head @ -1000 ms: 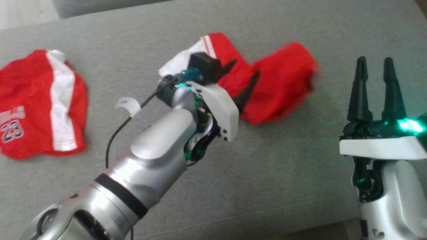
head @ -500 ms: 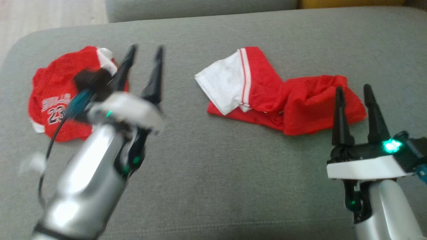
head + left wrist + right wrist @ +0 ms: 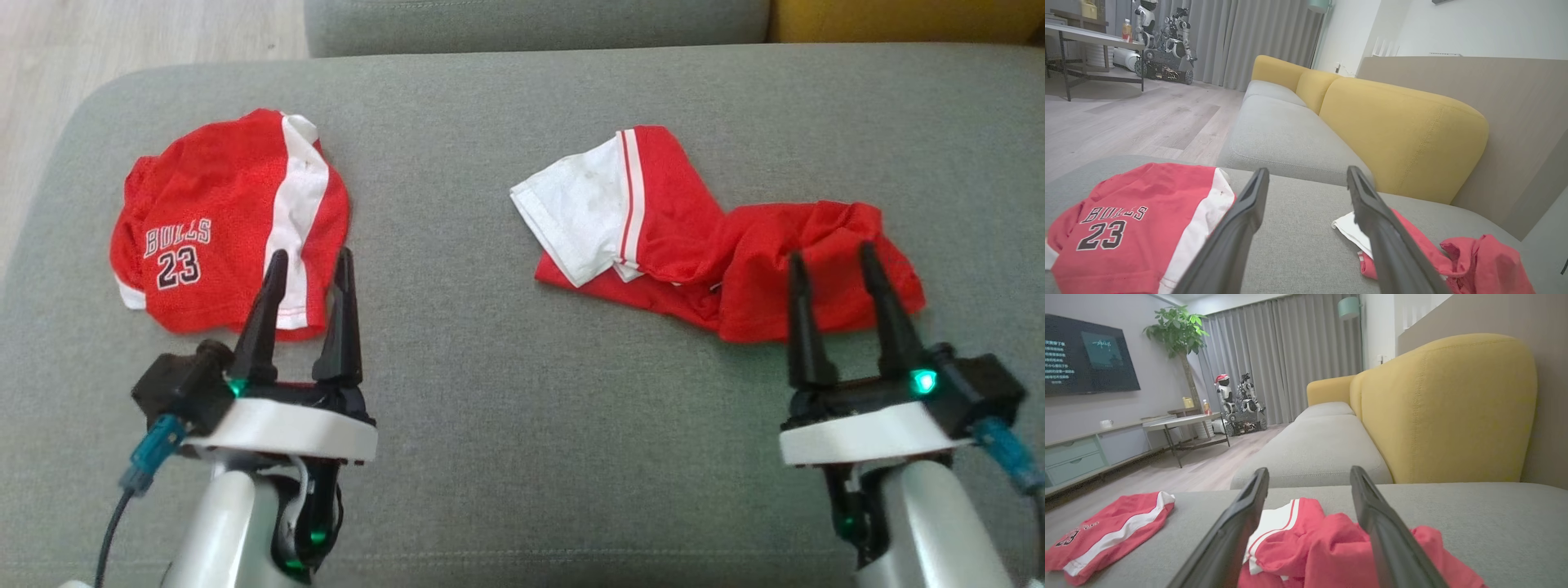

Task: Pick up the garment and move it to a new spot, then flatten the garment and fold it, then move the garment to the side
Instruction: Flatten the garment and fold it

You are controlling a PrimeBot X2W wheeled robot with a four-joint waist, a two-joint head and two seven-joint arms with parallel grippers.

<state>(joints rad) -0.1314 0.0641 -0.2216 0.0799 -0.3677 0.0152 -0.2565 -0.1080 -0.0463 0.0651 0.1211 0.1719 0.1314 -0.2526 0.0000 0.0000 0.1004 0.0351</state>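
Grey couch seat [image 3: 522,457], both arms low, fingers pointing forward. Just ahead of my right gripper [image 3: 829,251] lies the crumpled red shirt [image 3: 735,261], long axis crosswise, white sleeve end reaching toward my left gripper [image 3: 310,253]. Right arm nearer, I reckon it goes first. Both grippers spread wide, holding nothing. One folded jersey [image 3: 220,220] sits just ahead of the left.

Red and white on a grey sofa [image 3: 522,425].
The folded jersey [image 3: 220,229] is red with a broad white stripe and dark-and-white "BULLS 23" lettering; the crumpled garment [image 3: 678,237] is red with a white panel and thin red stripes; the back cushions [image 3: 1396,130] are yellow.
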